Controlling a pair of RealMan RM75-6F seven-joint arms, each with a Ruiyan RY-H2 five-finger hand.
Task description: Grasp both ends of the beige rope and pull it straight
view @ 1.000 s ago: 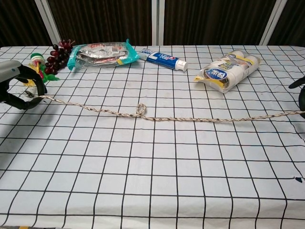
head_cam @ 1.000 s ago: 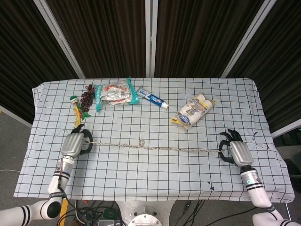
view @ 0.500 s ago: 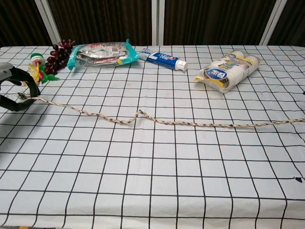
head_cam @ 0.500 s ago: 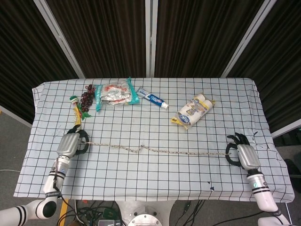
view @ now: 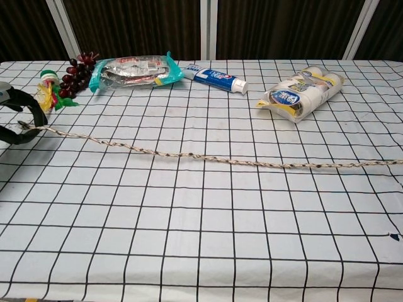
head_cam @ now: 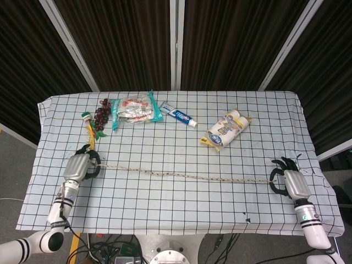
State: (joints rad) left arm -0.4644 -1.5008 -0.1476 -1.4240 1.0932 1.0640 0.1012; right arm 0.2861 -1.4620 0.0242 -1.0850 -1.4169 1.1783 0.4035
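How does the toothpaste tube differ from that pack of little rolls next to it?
The toothpaste tube is slim, flat and mostly blue and white; the pack of small rolls is bulkier, cream-colored, with several rolls wrapped together in clear plastic. The tube lies nearer the table's middle, the pack further right. Both lie on their sides on the checkered tablecloth, beyond the rope.

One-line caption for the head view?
Left hand and right hand hold the beige braided rope nearly straight.

Dark pleated curtains (head_cam: 126,44) hanging behind table, split by pale metal posts (head_cam: 176,44). White black-grid tablecloth (head_cam: 181,214) covering table. Grey floor (head_cam: 14,159) showing at left.
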